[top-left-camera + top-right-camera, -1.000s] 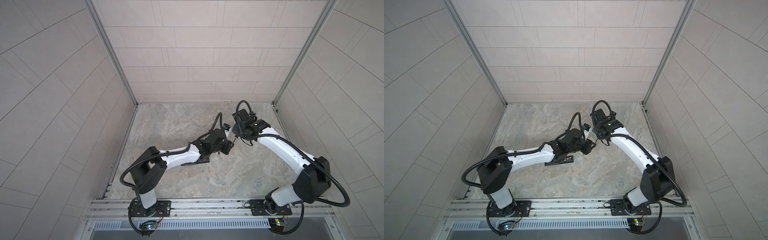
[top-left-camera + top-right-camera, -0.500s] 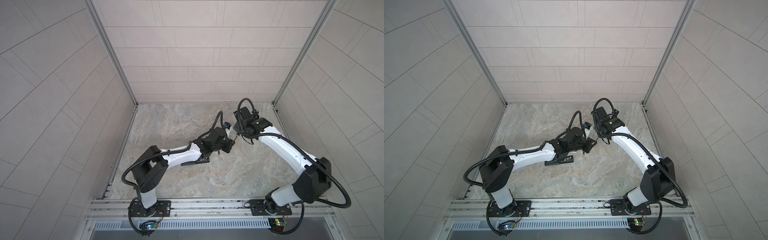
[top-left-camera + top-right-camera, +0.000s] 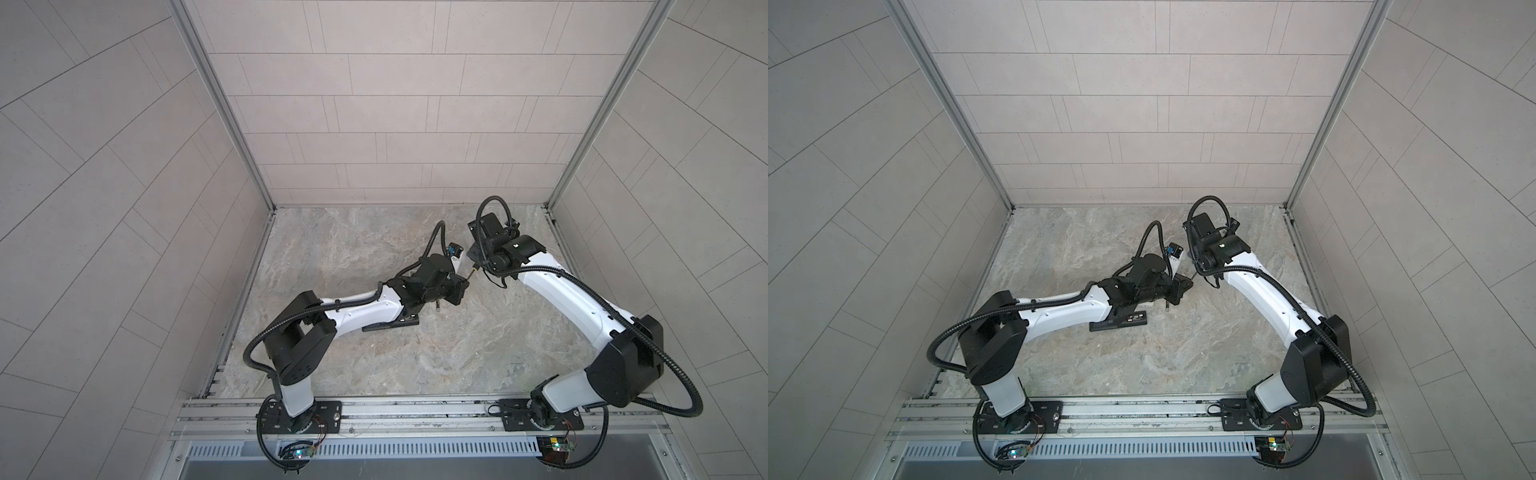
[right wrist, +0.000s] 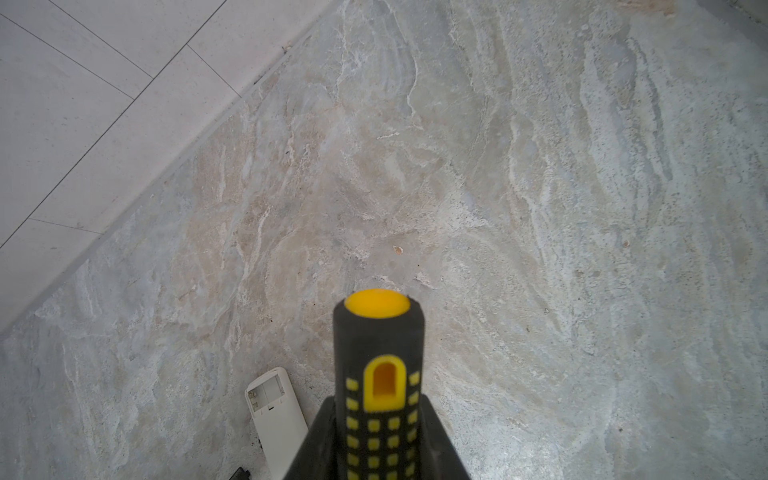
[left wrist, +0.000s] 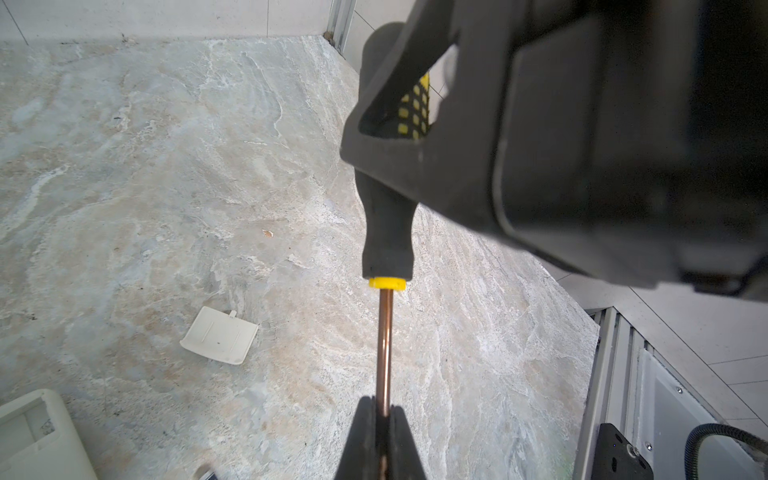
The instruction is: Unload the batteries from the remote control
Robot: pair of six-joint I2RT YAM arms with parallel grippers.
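Left wrist view, nearest first: my left jaws are shut tight on the bare copper-coloured shaft of the screwdriver (image 5: 386,224). The shaft runs away from the camera to a yellow collar and then a black handle. Further along, my right jaws are closed around that handle, over its yellow squares, so both arms hold the one tool above the table (image 5: 145,166). On the table below, a corner of the white remote (image 5: 33,436) shows, back side up with its battery bay open. A little beyond it a white cover (image 5: 219,340) lies flat on the table, apart from the remote.

Right wrist view: the handle stands between the right jaws, its yellow end cap turned toward the camera, with a slot-shaped yellow recess among the squares. Past it, the white remote lies on the table with the open bay showing.

In both top views the two arms meet over the middle of the table. A black remote (image 3: 390,324) lies partly under the left arm; its white print is too small to read. The only thing that could be one of the batteries (image 3: 437,306) is a small slim dark stick on the table just beside the left jaws. It is too small for me to be sure.
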